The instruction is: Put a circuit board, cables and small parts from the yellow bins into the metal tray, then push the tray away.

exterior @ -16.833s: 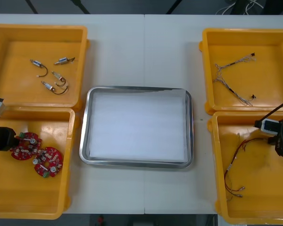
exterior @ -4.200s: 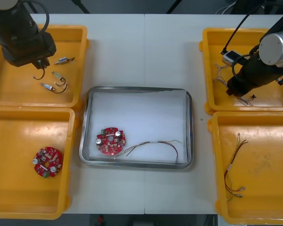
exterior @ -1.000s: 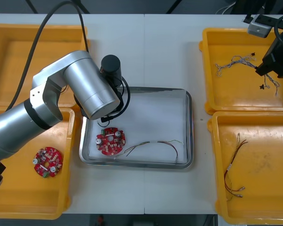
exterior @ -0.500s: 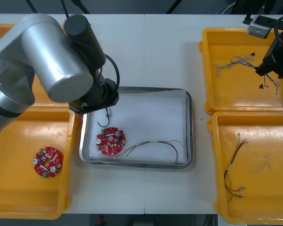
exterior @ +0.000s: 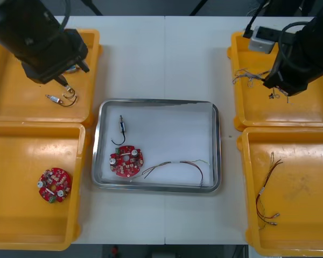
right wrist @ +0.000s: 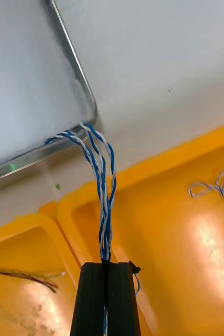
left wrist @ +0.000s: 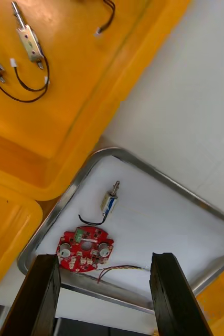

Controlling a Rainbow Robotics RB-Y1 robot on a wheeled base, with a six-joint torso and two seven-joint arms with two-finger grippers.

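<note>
You had the right gripper pinching the blue and white cable, metal tray just beyond its tips, left gripper spread, holding nothing; next probably needed carrying over the tray, then release.

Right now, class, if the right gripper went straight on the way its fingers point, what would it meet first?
Probably the floor of the far right yellow bin: the right gripper, shut on the blue and white cable, points into it, though depth is unclear.
</note>
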